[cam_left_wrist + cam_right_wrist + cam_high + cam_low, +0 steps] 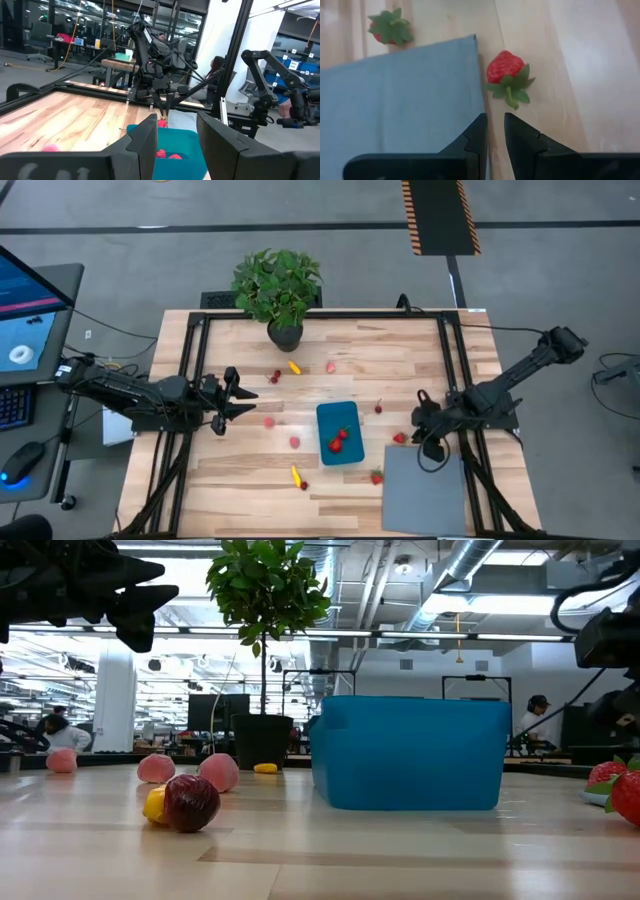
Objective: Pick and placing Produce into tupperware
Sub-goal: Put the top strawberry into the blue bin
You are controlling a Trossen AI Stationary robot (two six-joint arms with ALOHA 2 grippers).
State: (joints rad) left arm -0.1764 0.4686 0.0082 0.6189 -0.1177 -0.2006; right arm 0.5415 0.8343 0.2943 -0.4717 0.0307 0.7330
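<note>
A teal-blue tub (338, 434) sits mid-table between two robot arms, holding a few red produce pieces (339, 440) clustered toward one end of its floor; the left wrist view shows red pieces lying low inside its open top. The left gripper (238, 402) hangs above the boards, well apart from the tub and pointing toward it, fingers spread and grasping nothing. The right gripper (492, 131) hovers low on the tub's other side, its jaws drawn to a narrow slit and closed on nothing, poised over the edge of a flat grey mat (395, 100). Just ahead of its fingertips lies a red strawberry (507, 72) with a green leafy cap, on the bare wood beside the mat's corner; a second strawberry (390, 29) rests farther off, past the mat's far edge. More loose pieces, pink, red and yellow-orange (294, 367), are scattered over the wood on the left gripper's side of the tub. A leafy potted plant (278, 292) stands at the table's far edge.
</note>
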